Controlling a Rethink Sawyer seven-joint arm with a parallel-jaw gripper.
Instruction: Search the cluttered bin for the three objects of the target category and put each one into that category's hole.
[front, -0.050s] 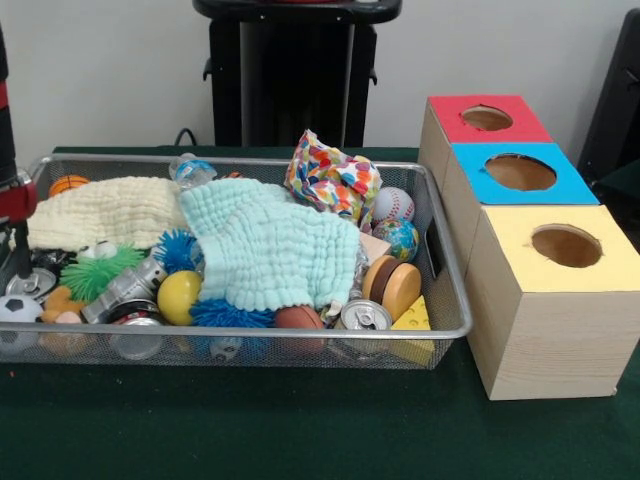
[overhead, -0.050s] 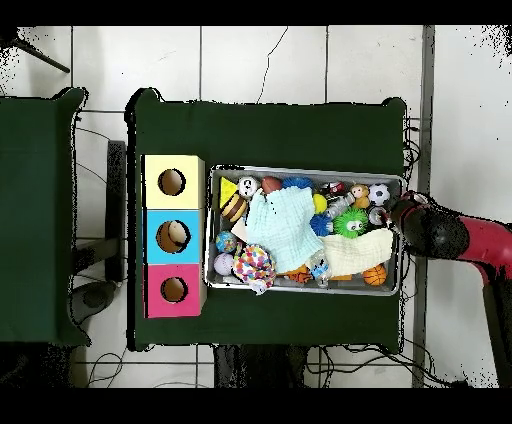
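A wire bin (front, -0.050s: 250, 337) holds clutter: a mint cloth (front, -0.050s: 270, 245), a cream cloth (front, -0.050s: 105, 210), a baseball (front, -0.050s: 393, 204), a globe ball (front, -0.050s: 400, 239), a yellow ball (front, -0.050s: 179, 297), a soccer ball (front, -0.050s: 15, 312), blue spiky balls (front, -0.050s: 218, 315), a green spiky toy (front, -0.050s: 100, 272), cans (front, -0.050s: 363, 317) and a wooden yo-yo (front, -0.050s: 393, 285). My gripper (front, -0.050s: 14, 268) hangs low over the bin's left end in the front view, at the can behind the soccer ball. Overhead, the gripper (overhead, -0.050s: 393, 212) is at the bin's right end (overhead, -0.050s: 400, 240).
Three wooden boxes with round holes stand beside the bin: red top (front, -0.050s: 530, 125), blue top (front, -0.050s: 470, 185), yellow top (front, -0.050s: 610, 268). Overhead they line up left of the bin: yellow (overhead, -0.050s: 190, 170), blue (overhead, -0.050s: 192, 225), red (overhead, -0.050s: 192, 280). A patterned cloth bundle (front, -0.050s: 330, 180) lies at the bin's back.
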